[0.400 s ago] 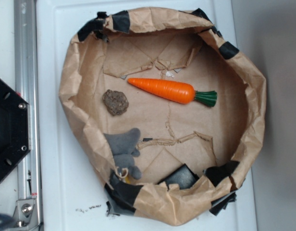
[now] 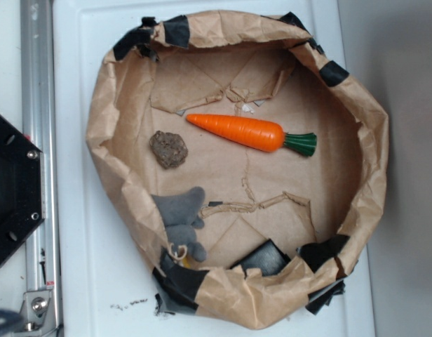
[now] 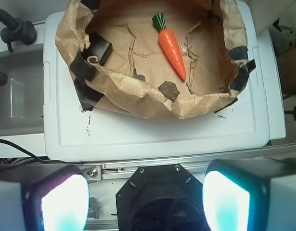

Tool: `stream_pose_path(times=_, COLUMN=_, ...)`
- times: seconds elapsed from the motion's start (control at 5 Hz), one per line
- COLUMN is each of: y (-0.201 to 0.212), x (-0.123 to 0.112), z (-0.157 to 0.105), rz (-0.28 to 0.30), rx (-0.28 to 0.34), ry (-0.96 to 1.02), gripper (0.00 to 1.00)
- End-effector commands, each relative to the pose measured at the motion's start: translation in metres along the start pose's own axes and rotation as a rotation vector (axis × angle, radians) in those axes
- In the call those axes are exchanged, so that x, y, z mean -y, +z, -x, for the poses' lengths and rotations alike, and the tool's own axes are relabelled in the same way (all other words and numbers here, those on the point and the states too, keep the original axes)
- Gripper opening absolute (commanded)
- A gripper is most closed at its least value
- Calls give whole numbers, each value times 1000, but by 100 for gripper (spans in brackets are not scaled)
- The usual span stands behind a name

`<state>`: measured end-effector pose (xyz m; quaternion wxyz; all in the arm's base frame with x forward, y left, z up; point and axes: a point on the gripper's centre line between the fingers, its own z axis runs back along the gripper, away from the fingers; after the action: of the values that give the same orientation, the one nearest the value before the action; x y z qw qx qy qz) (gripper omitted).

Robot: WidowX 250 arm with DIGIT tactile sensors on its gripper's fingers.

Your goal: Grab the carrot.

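in the wrist view the gripper (image 3: pixel 145 199) sits nearest, its two pale pads (image 3: pixel 64 202) spread wide apart at the bottom corners, holding nothing. between them lies the black hexagonal base plate (image 3: pixel 157 192), and just past it a metal rail (image 3: pixel 186 161) along the edge of the white platform (image 3: pixel 153 134). on that platform sits a crumpled brown paper nest (image 3: pixel 138 98), its rim patched with black tape. inside, close to the near wall, rests the small brown lumpy ball (image 3: pixel 168 90). farther in lies the carrot (image 3: pixel 172 50), flat on the paper floor, point toward the camera and green stem end away, well apart from the gripper. in the exterior view the carrot (image 2: pixel 240 131) lies near the nest's middle, the ball (image 2: pixel 168 149) just beside its tip, and a grey plush toy (image 2: pixel 181 221) against the wall.
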<state>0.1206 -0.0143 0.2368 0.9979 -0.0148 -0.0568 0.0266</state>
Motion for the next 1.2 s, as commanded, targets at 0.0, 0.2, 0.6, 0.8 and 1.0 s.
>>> stream_pose_path(times=0.0, y=-63, x=-6, z=-95, rz=-91, rx=225, ry=-79, gripper=100)
stream_pose_path(times=0.2, y=-63, x=-6, z=-95, rz=-91, rx=225, ry=-79, gripper=100)
stream_pose_path(times=0.6, y=-63, x=-6, z=-95, rz=-91, rx=225, ry=-79, gripper=100)
stream_pose_path(times=0.8, y=-108, x=-18, z=-108, rz=-125, rx=206, ry=-158, gripper=100)
stream_pose_path(times=1.0, y=-161, x=-26, z=-138, rz=-167, rx=184, ry=-182, gripper=100)
